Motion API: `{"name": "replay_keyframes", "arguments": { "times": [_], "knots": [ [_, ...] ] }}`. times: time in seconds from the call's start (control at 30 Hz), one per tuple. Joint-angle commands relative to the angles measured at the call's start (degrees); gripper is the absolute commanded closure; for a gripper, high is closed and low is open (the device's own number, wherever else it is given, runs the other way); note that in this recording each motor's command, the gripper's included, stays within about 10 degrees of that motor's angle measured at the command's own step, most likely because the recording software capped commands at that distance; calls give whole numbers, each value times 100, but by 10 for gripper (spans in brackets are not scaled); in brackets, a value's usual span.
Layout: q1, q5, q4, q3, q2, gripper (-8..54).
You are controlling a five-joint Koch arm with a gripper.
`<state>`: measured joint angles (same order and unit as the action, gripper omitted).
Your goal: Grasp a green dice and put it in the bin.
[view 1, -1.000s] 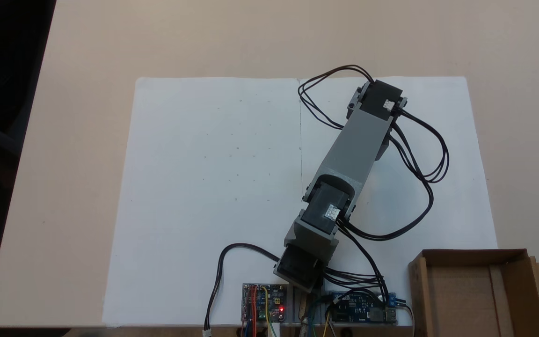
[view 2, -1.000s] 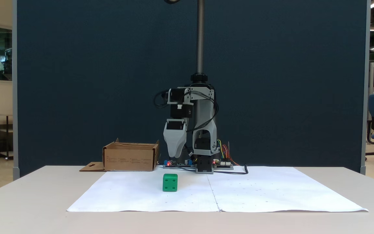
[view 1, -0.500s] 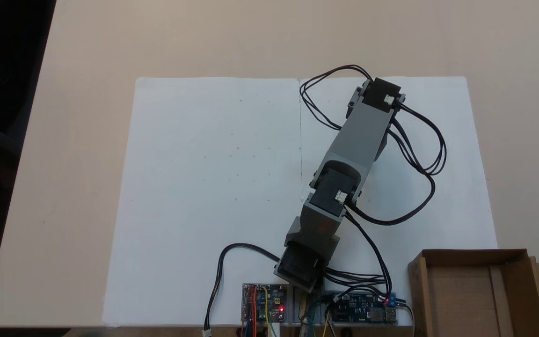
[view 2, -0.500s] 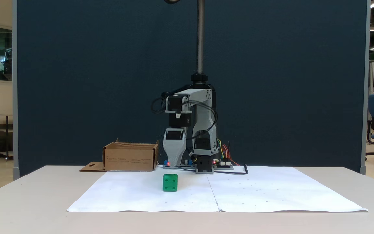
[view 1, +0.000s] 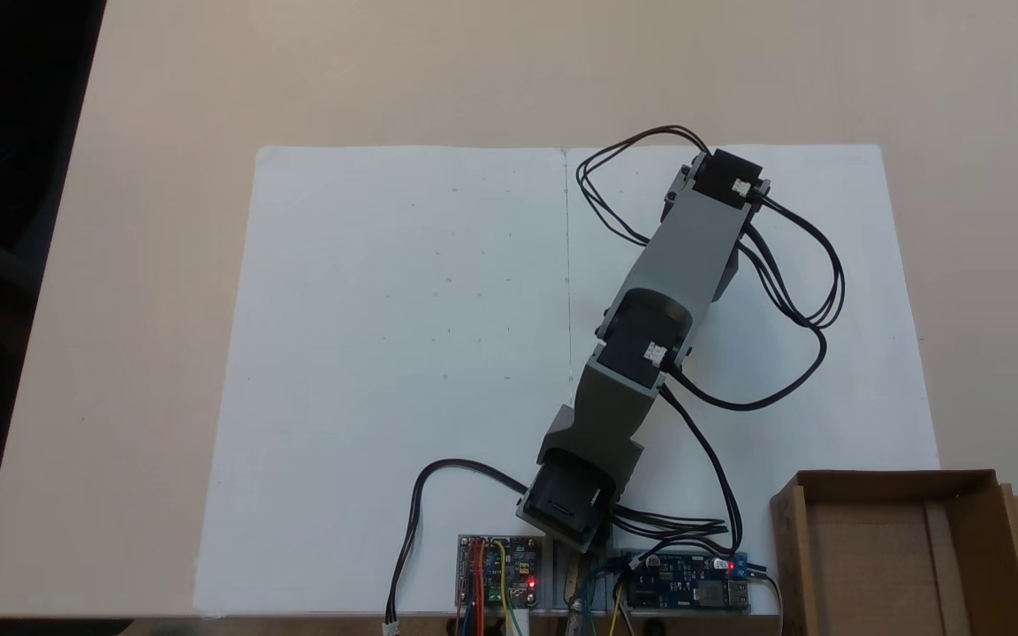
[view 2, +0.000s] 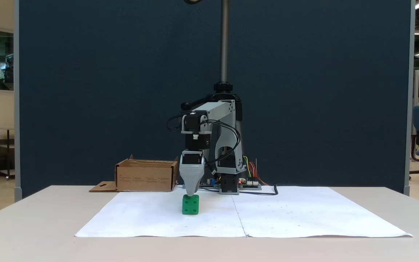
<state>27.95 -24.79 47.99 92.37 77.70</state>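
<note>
Directly beneath the tool, the green dice; tool's opening impossible to tell.

The green dice looks like smooth plastic with a slight sheen, its pips recessed. Just above it, the tool is matt grey plastic, as are the arm's links, which carry black, smoother-looking motor housings. Under the dice lies thin white matt paper with a centre seam. The tabletop around the paper is a smooth, matt beige laminate. Well away from the dice, the bin is brown corrugated cardboard, dull and fibrous. Behind the arm stands a ribbed metal pole with a dull shine, before a dark blue cloth-like panel.
</note>
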Motion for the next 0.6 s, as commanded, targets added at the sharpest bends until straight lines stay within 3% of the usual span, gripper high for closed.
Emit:
{"name": "replay_keyframes", "arguments": {
  "times": [0.0, 0.57],
  "knots": [
    [53, -369, -185, -264, 44, 37],
    [70, -369, -431, -264, -396, 39]
  ]
}}
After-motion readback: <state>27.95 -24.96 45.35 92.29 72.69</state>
